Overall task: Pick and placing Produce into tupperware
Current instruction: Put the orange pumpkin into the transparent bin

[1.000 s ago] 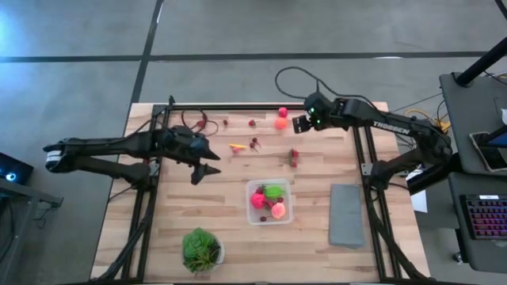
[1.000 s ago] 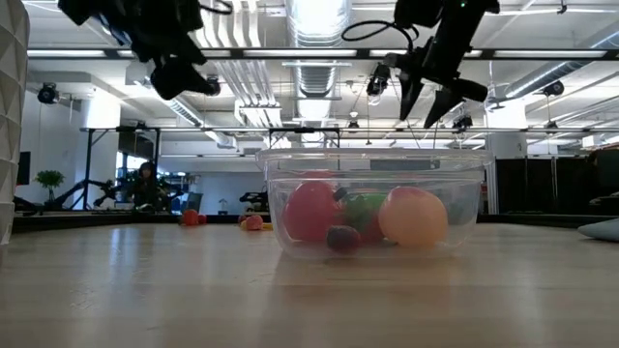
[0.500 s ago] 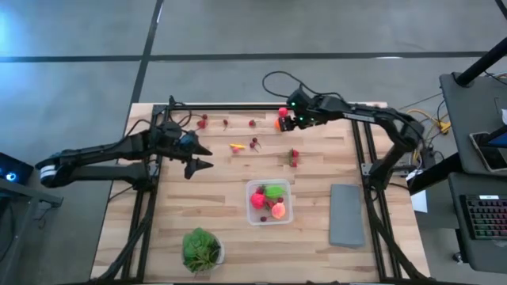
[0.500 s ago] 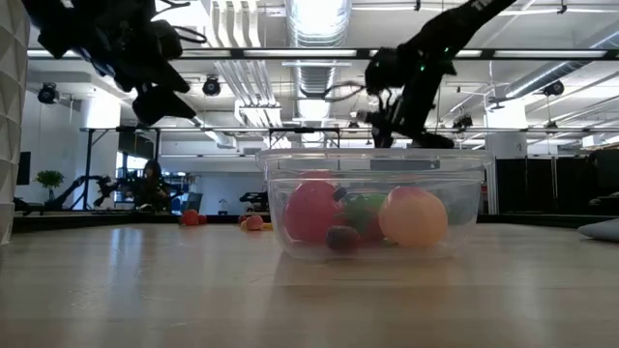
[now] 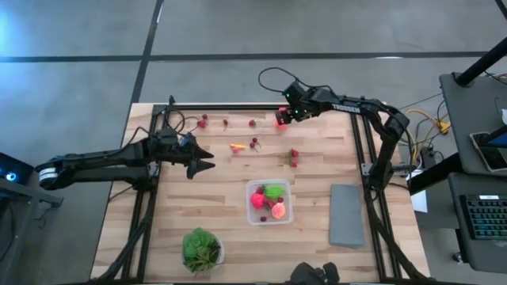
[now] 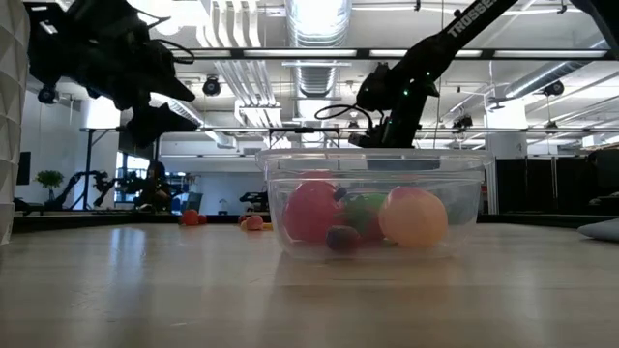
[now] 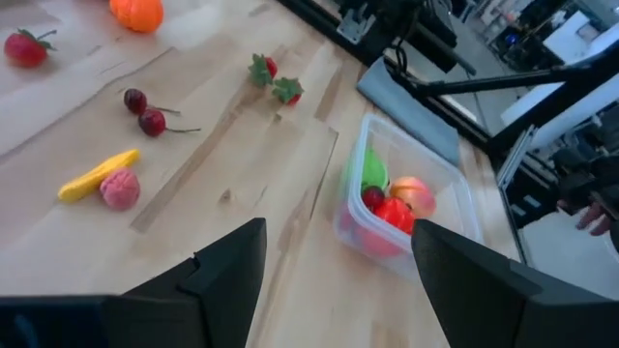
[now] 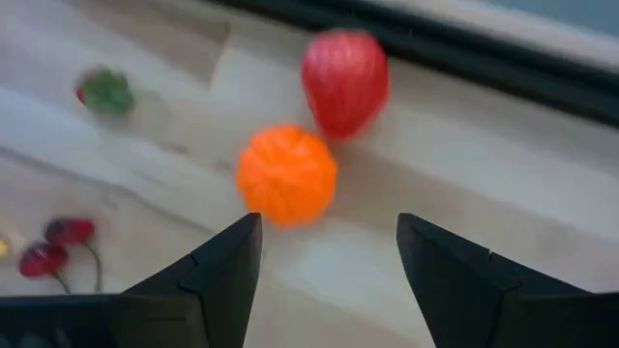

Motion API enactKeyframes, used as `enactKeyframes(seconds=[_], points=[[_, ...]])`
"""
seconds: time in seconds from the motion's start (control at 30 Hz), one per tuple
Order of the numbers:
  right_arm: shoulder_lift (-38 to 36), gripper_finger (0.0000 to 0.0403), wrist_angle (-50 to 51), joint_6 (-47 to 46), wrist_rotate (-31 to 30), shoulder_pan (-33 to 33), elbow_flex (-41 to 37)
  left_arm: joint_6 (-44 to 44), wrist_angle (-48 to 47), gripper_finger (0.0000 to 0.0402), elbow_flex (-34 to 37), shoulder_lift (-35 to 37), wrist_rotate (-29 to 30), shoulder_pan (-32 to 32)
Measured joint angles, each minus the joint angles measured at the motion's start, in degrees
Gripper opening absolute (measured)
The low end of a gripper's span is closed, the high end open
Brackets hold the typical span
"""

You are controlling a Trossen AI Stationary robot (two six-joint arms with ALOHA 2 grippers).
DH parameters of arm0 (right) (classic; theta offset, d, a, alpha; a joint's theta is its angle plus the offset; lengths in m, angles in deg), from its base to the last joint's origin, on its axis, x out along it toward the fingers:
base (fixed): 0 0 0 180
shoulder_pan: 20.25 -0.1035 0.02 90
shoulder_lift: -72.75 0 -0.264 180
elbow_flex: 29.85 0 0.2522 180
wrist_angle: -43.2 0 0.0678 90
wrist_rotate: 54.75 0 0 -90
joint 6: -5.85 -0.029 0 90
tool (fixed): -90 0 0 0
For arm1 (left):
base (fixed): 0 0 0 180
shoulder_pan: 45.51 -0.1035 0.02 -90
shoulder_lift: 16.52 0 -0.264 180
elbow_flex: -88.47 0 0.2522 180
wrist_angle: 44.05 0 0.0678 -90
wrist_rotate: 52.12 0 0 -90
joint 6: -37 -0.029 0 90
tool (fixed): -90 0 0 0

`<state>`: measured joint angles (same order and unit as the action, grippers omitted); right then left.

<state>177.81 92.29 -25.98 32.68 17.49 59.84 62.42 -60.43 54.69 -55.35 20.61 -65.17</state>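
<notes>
The clear tupperware point(image 5: 249, 188) point(image 6: 464, 193) stands on the table's near middle and holds a pink, a green and a peach piece plus a dark berry. More produce lies on the wood. An orange piece point(image 8: 287, 176) and a red piece point(image 8: 344, 82) are at the far edge, cherries point(image 5: 255, 143), a yellow piece point(image 5: 236, 146) and strawberries point(image 5: 294, 157) mid-table. My right gripper point(image 5: 283, 119) point(image 8: 324, 280) hovers open just short of the orange piece. My left gripper point(image 5: 204, 165) point(image 7: 334, 280) hangs open left of the yellow piece.
A leafy plant in a white bowl point(image 5: 201, 248) sits at the near left and a grey slab point(image 5: 346, 214) at the near right. Small red berries point(image 5: 226, 122) lie along the far edge. Black frame rails point(image 5: 360, 150) run down both sides. A dark shape point(image 5: 313, 274) shows at the near edge.
My right gripper has swung toward the table's left along the far edge and come down toward the orange and red pieces. My left gripper has drawn back a little toward the left edge. A dark shape has come in at the near edge.
</notes>
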Motion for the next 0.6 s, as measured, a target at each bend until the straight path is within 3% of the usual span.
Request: enactKeyframes(seconds=[0.2,0.4,0.6], points=[[1.63,0.0242,-1.37,0.61,0.04,1.28,1.86,1.21,2.28,0.0245,0.93,-0.64,0.61,0.0],[4.77,0.0282,-1.22,-0.91,3.44,1.21,1.97,0.77,2.14,0.0245,0.93,-1.59,2.75,0.0],[7.39,0.0309,-1.33,-2.59,2.95,1.0,3.73,0.18,2.15,0.0245,0.93,-2.69,2.79,-0.1]])
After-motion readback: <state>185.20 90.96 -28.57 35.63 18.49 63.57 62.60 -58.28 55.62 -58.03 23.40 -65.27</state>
